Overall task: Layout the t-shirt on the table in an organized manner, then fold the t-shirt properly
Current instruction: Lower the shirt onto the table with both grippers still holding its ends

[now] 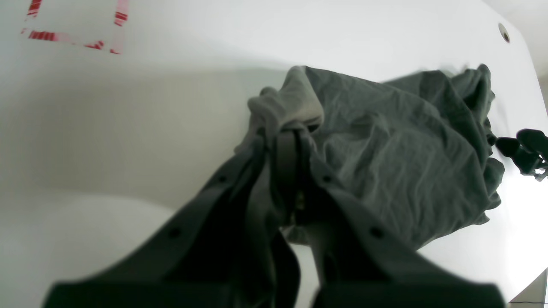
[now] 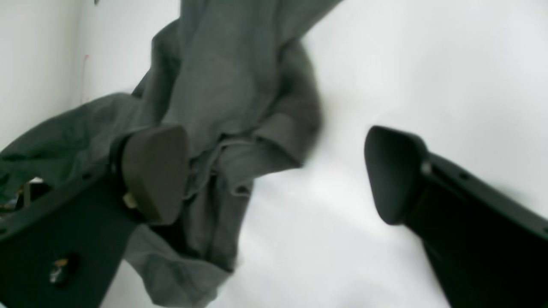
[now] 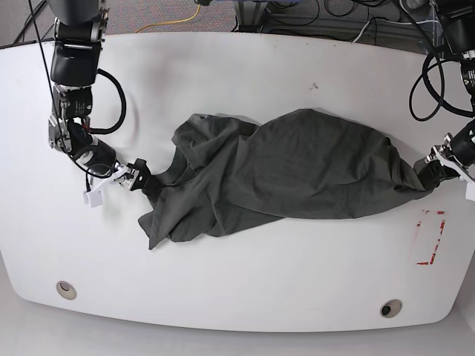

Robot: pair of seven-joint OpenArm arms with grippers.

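Bright, even light falls from overhead, and the glossy white tabletop (image 3: 245, 81) throws it back hard. In the base view everything is sharp, the dark charcoal wrinkled cloth t-shirt (image 3: 297, 167) casting only a thin soft shadow, and the table's edges bow outward from lens distortion. The left wrist view is dimmer and greenish, with a broad grey shadow band across the table (image 1: 128, 128), blown-out glare at lower right, and a smeared red tape rectangle (image 1: 77, 38). The right wrist view is soft throughout, its white surface washed out and the cloth's edges blurred.
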